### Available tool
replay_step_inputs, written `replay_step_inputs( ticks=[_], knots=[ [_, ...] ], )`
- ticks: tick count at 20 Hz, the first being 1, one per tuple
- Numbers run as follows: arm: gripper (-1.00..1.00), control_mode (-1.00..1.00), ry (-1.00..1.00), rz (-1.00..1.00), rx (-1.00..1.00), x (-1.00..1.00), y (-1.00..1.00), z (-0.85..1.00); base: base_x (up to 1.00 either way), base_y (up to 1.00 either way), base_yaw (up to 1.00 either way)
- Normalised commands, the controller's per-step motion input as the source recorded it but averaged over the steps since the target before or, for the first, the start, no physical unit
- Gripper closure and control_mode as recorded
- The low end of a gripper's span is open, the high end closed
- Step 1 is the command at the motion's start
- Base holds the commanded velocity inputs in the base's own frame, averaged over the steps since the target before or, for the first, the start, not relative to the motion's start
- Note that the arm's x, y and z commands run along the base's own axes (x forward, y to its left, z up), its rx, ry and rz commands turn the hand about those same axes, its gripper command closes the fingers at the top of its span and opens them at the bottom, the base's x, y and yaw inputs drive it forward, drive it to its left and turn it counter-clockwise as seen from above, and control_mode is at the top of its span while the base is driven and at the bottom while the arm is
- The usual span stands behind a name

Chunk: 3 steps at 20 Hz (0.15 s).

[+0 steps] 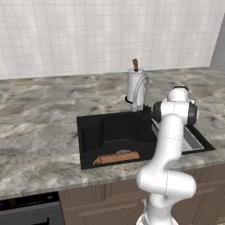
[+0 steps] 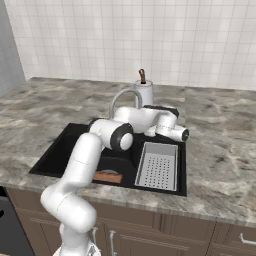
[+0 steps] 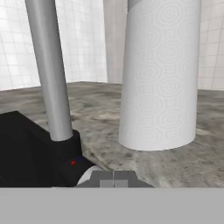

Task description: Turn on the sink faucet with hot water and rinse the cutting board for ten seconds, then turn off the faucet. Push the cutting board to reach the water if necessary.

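The black sink (image 1: 90,132) is sunk into the marble counter. A narrow orange-brown cutting board (image 1: 116,157) lies along the basin's near wall, and the arm partly covers the cutting board (image 2: 107,176) in the right base view. At the back rim rises the grey gooseneck faucet (image 1: 139,90), whose stem (image 3: 50,74) stands on a dark base (image 3: 65,151) with small red and blue marks. My gripper (image 3: 113,178) is shut with nothing in it, its tips close to the right of that base. The gripper (image 1: 146,110) sits low behind the basin. I see no water.
A white paper towel roll (image 3: 159,74) with a brown knob (image 1: 135,64) stands just behind the faucet, right of its stem. A perforated grey tray (image 2: 159,165) fills the basin's right side. Cabinet fronts run below the counter edge.
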Motion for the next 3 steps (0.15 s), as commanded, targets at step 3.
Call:
replay_step_inputs(
  ticks=[3],
  knots=[
    [1.00,-1.00,-0.01,-0.03,-0.03,0.00,0.44,-0.04,0.00,0.00,0.00]
  ],
)
